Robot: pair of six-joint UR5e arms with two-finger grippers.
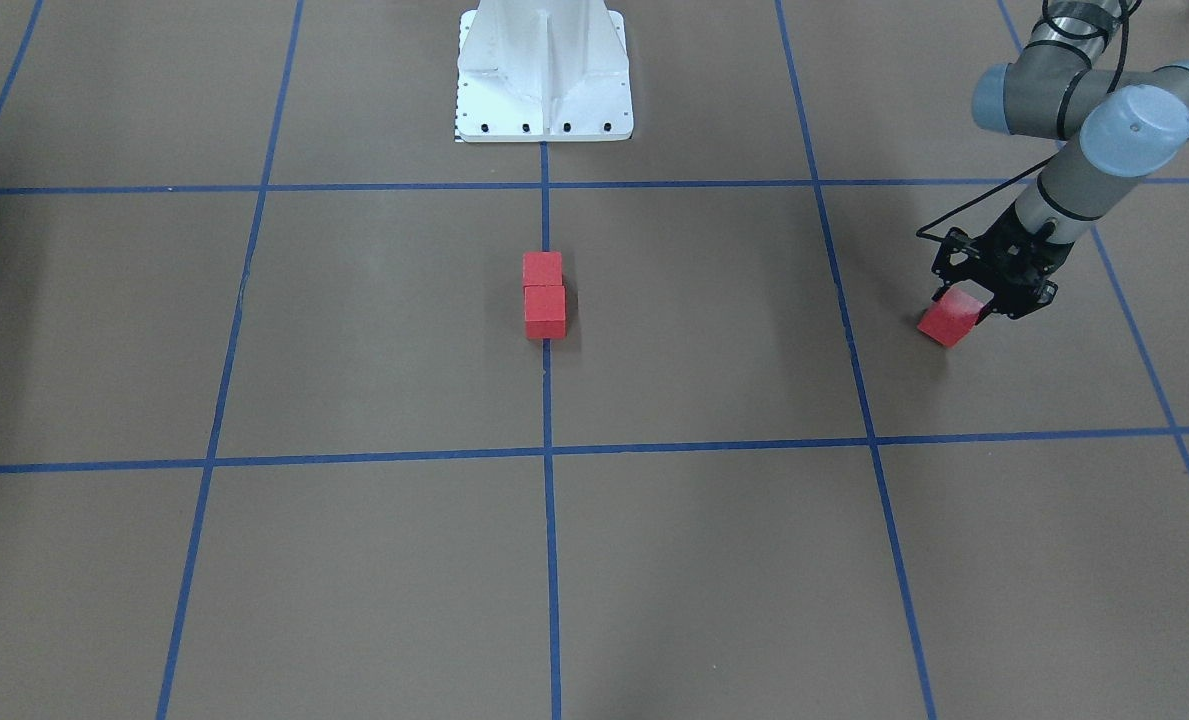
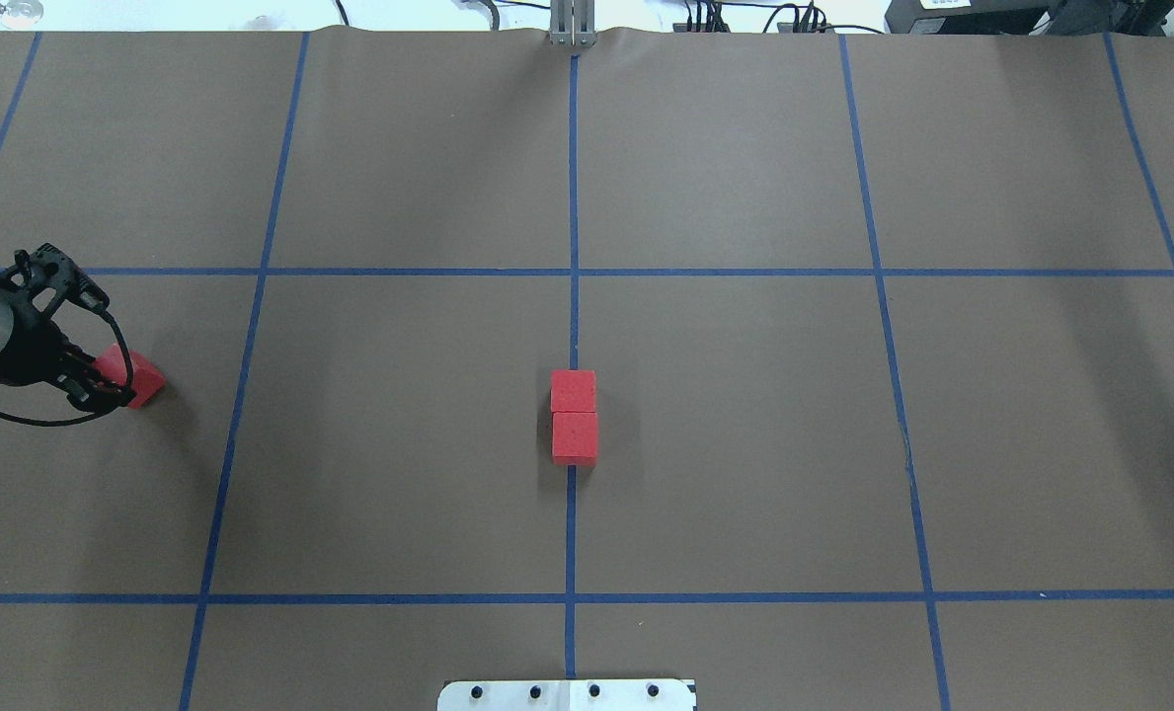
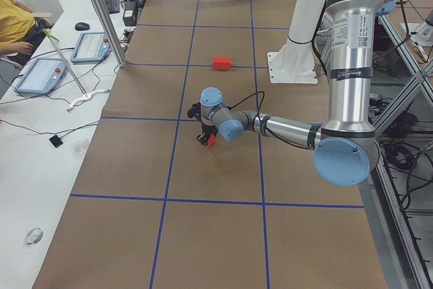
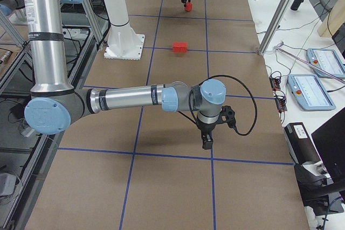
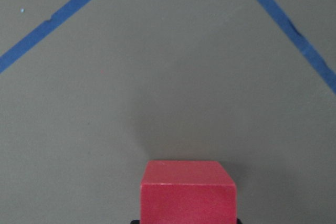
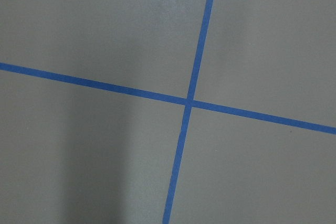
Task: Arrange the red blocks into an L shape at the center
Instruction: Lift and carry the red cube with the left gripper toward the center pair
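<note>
Gridded table [image 2: 744,444], two red blocks [image 2: 574,417] touching at centre, third block [image 2: 140,381] clamped in left gripper [image 2: 115,382], right gripper [image 4: 208,143] unclear.

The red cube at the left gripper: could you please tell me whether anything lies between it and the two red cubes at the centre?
Nothing visible does. Only brown paper crossed by a blue tape line lies between the small matte red cube at the left gripper and the two touching red cubes.
</note>
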